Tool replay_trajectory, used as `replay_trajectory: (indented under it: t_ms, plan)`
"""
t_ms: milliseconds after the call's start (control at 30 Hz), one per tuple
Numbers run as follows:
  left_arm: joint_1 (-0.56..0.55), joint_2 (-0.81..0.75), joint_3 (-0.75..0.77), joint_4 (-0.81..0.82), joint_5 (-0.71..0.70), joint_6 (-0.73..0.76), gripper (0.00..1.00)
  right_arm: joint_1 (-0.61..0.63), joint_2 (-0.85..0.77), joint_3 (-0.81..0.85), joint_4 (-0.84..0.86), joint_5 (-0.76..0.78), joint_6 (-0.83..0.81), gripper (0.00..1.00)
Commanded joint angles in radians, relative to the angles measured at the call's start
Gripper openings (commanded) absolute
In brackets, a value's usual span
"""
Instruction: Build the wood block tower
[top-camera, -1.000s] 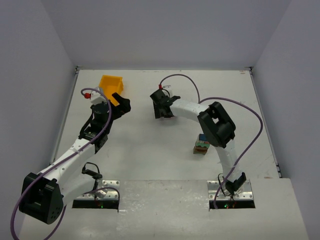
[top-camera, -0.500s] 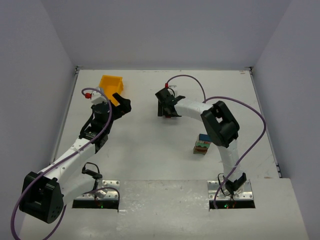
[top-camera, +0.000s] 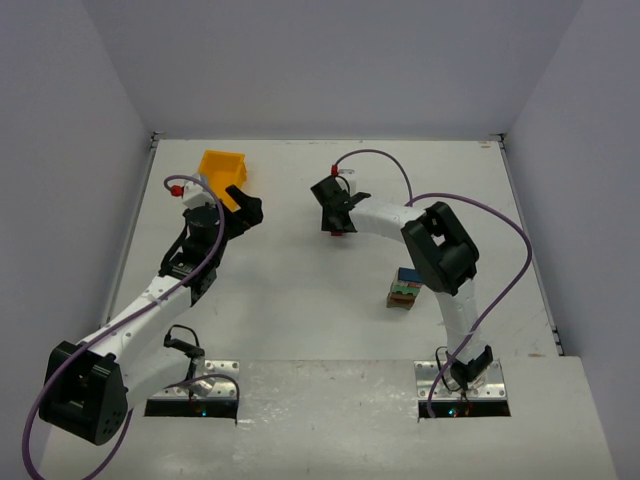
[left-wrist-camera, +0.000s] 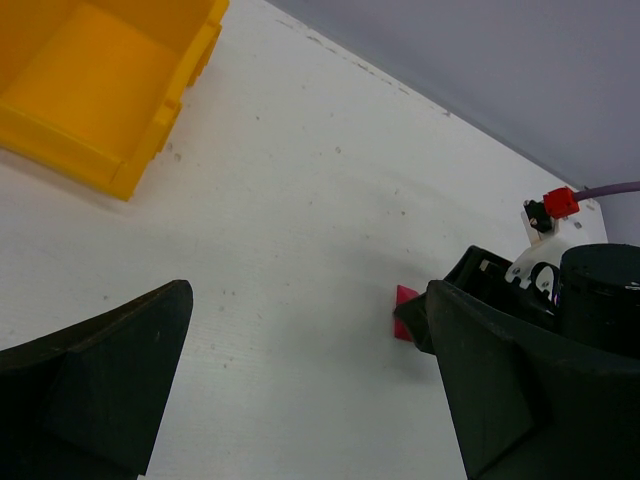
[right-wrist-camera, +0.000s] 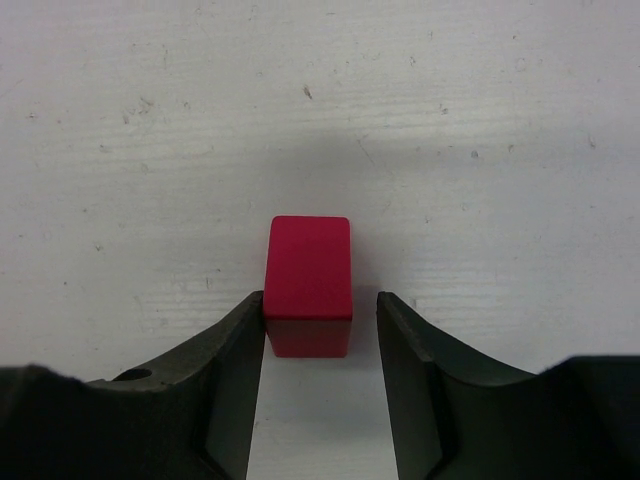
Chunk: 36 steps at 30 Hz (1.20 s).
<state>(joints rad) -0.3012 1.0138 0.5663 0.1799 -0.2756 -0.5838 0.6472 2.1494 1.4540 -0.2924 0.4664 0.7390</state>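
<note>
1. White surface, closed in by grey walls at the far edge and both sides; the two arms reach out from its near edge.
2. The right hand is low over the far half of the surface, about midway between the side edges. Its fingers flank a red-magenta block lying flat on the surface.
3. One finger touches the block's side and the other stands just off it, so the hand is narrowed around the block but not clamped on it.
4. The tower stands right of centre, toward the near edge and close beside the right arm. It has a brownish base, red and green layers, and a blue piece on top, and it is well apart from the red-magenta block.
5. The left hand hangs with its fingers wide apart and nothing between them, near a yellow-orange bin by the far left corner.
</note>
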Motion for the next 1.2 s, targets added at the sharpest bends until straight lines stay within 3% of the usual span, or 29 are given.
replay_trajectory:
  t_ms: [0, 267, 500, 633, 767, 833, 1000, 1167]
  plan:
    - [0.001, -0.001, -0.003, 0.056, 0.007, 0.006, 1.00, -0.005, -0.048, 0.010, 0.030, 0.038, 0.014, 0.48]
    - [0.001, -0.001, -0.001, 0.052, -0.005, 0.007, 1.00, -0.006, -0.052, 0.012, 0.035, 0.032, 0.010, 0.31]
    - [0.001, -0.002, 0.001, 0.045, -0.015, 0.006, 1.00, -0.006, -0.075, 0.001, 0.062, 0.026, -0.049, 0.24]
    - [0.001, -0.009, 0.003, 0.041, -0.021, 0.008, 1.00, -0.006, -0.114, -0.005, 0.134, -0.013, -0.219, 0.19]
    - [0.001, -0.018, -0.002, 0.035, -0.037, 0.010, 1.00, -0.015, -0.239, 0.005, 0.242, -0.153, -0.549, 0.16]
    - [0.001, -0.017, -0.002, 0.036, -0.042, 0.012, 1.00, -0.029, -0.291, 0.022, 0.237, -0.246, -0.627, 0.15]
    - [0.001, 0.000, 0.014, 0.017, -0.085, 0.022, 1.00, -0.052, -0.426, 0.049, 0.133, -0.459, -0.936, 0.10]
    - [0.001, 0.007, 0.042, -0.044, -0.177, 0.036, 1.00, -0.159, -0.539, 0.104, -0.085, -0.631, -1.068, 0.06]
